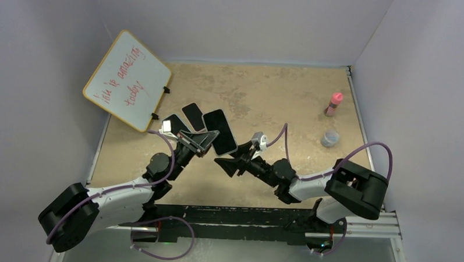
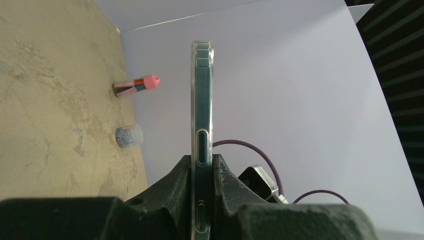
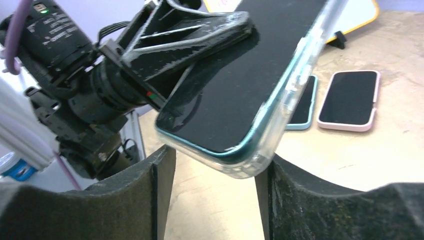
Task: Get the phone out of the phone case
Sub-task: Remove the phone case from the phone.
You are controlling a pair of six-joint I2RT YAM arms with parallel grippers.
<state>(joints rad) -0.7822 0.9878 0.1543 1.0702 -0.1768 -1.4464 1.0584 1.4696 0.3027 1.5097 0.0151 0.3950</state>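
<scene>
**Cased phone held off the desk, second tool spread at its corner**

The left tool [image 2: 202, 172] is clenched across the flat faces of the phone [image 3: 235, 85]. The phone is fully seated in its clear case [image 3: 260, 161] and raised above the desk [image 1: 266, 97]. The right tool [image 3: 217, 170] is released, its jaws spread either side of the phone's lower corner, with no contact visible. The peel looks best begun at that corner: catch only the soft case lip, not the glass, and roll it back while the left grip holds firm. Pinching case and phone together would free nothing.
</scene>
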